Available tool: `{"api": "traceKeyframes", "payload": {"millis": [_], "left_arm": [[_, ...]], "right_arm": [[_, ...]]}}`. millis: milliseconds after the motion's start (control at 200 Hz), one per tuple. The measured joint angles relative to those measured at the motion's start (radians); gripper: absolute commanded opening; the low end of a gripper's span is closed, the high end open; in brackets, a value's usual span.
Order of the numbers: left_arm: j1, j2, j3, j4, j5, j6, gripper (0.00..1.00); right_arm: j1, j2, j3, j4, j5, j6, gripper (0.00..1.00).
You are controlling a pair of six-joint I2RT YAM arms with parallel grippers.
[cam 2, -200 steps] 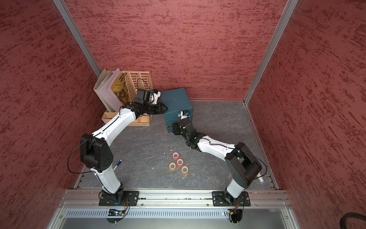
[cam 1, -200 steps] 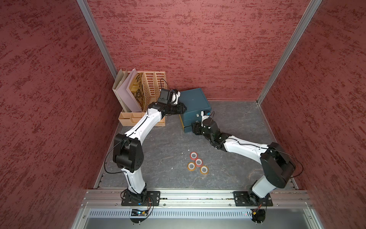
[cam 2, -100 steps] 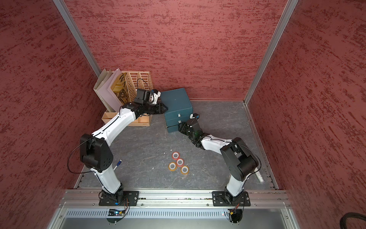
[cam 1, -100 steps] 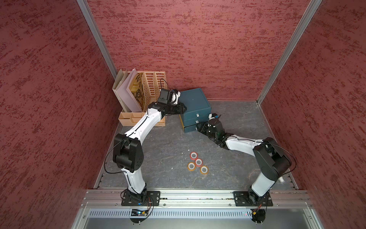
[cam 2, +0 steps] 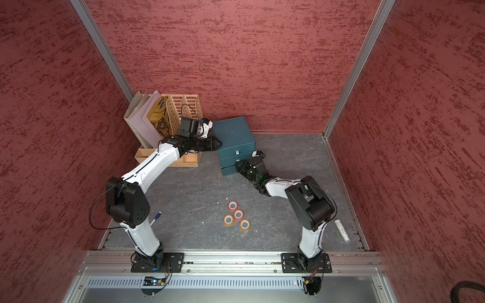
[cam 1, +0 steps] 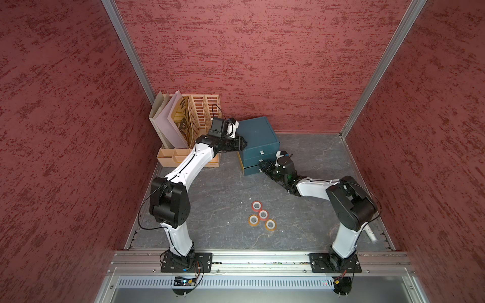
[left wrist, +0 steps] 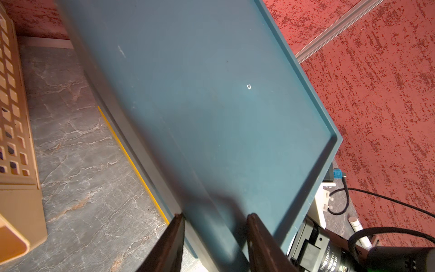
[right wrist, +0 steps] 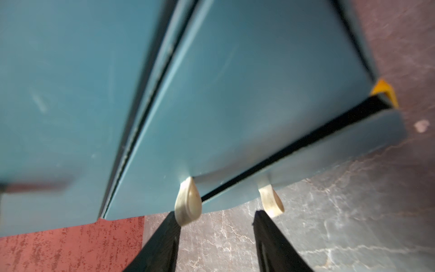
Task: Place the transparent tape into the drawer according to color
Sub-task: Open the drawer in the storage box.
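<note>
Four rolls of transparent tape lie together on the floor in both top views: two red (cam 1: pixel 257 206) (cam 1: pixel 263 214) and two orange (cam 1: pixel 253 219) (cam 1: pixel 270 224). The teal drawer chest (cam 1: pixel 258 131) (cam 2: pixel 232 131) stands at the back. My left gripper (left wrist: pixel 216 215) (cam 1: pixel 242 143) is open, its fingers straddling the chest's top left edge. My right gripper (right wrist: pixel 215 213) (cam 1: pixel 262 165) is open at the chest's front, with nothing between its fingers. One tip is at the middle drawer's white pull loop (right wrist: pixel 188 203), the other just short of the bottom drawer's loop (right wrist: pixel 270 200). The bottom drawer (right wrist: pixel 353 141) stands slightly out.
A wooden file rack with folders (cam 1: pixel 189 118) and its low tray (cam 1: pixel 173 157) stand left of the chest. A white marker (cam 2: pixel 341 230) lies by the right wall. A pen (cam 2: pixel 156 217) lies near the left arm's elbow. Red walls close in three sides.
My right arm's elbow has swung in toward the back while its gripper stayed at the drawer fronts. The left arm and the tape rolls have not moved.
</note>
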Motion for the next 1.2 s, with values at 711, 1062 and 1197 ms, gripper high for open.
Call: {"api": "traceKeyframes", "payload": {"millis": [711, 1062, 1197], "left_arm": [[0.005, 0.000, 0.000, -0.001, 0.014, 0.004, 0.45], [0.005, 0.000, 0.000, -0.003, 0.018, 0.004, 0.45], [0.005, 0.000, 0.000, -0.003, 0.021, 0.004, 0.44]], "right_arm": [[-0.007, 0.034, 0.019, 0.120, -0.003, 0.061, 0.02], [-0.009, -0.018, -0.065, 0.153, -0.004, 0.071, 0.00], [-0.001, -0.105, -0.140, 0.132, -0.001, 0.067, 0.00]]}}
